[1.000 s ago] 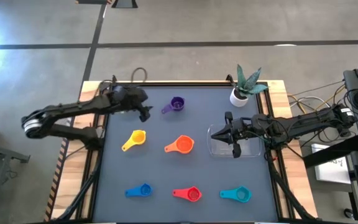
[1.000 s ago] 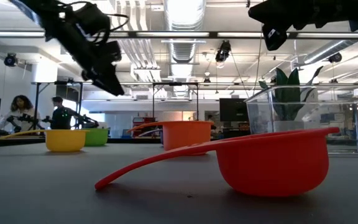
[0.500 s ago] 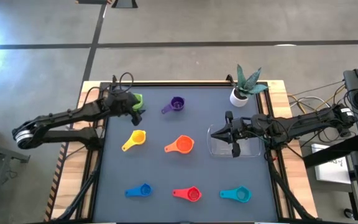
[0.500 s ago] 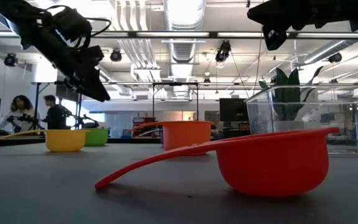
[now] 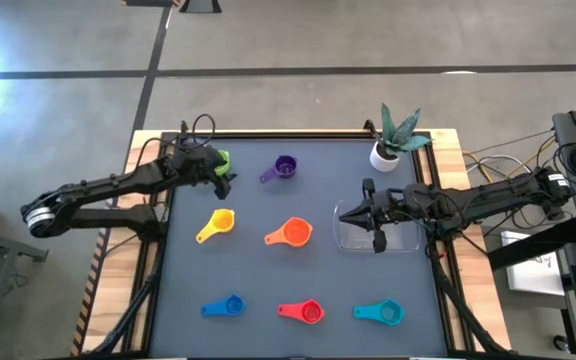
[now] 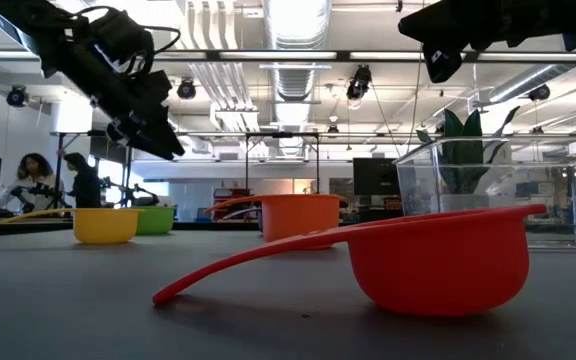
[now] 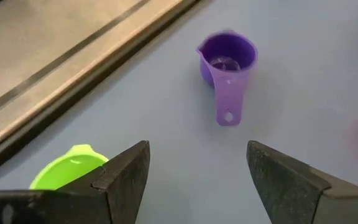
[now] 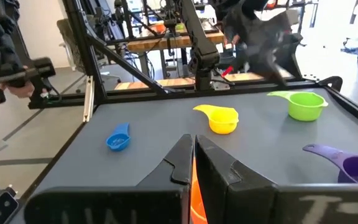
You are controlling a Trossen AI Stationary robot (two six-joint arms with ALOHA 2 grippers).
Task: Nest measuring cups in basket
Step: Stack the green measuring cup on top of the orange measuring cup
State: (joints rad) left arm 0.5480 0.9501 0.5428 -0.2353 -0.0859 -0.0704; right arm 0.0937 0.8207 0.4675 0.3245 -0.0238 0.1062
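Several measuring cups sit upright on the dark table: green (image 5: 221, 158), purple (image 5: 285, 167), yellow (image 5: 218, 223), orange (image 5: 291, 233), blue (image 5: 226, 306), red (image 5: 303, 312) and teal (image 5: 383, 313). The clear basket (image 5: 393, 240) stands at the right. My left gripper (image 5: 225, 185) hangs open above the table at the far left. The green cup (image 7: 73, 167) lies just beside one of its fingers, and the purple cup (image 7: 225, 59) lies farther ahead. My right gripper (image 5: 348, 214) is shut and hovers level over the basket's left end, holding nothing.
A white plant pot (image 5: 386, 152) stands behind the basket at the far right. A raised dark rim (image 5: 268, 133) frames the table. In the low view the red cup (image 6: 438, 255) fills the foreground. People stand in the room beyond the table.
My left gripper has drawn back toward the table's left edge and sunk a little, rolling slightly, so the green cup now shows from under the arm. Its fingers stay open. No cup has moved.
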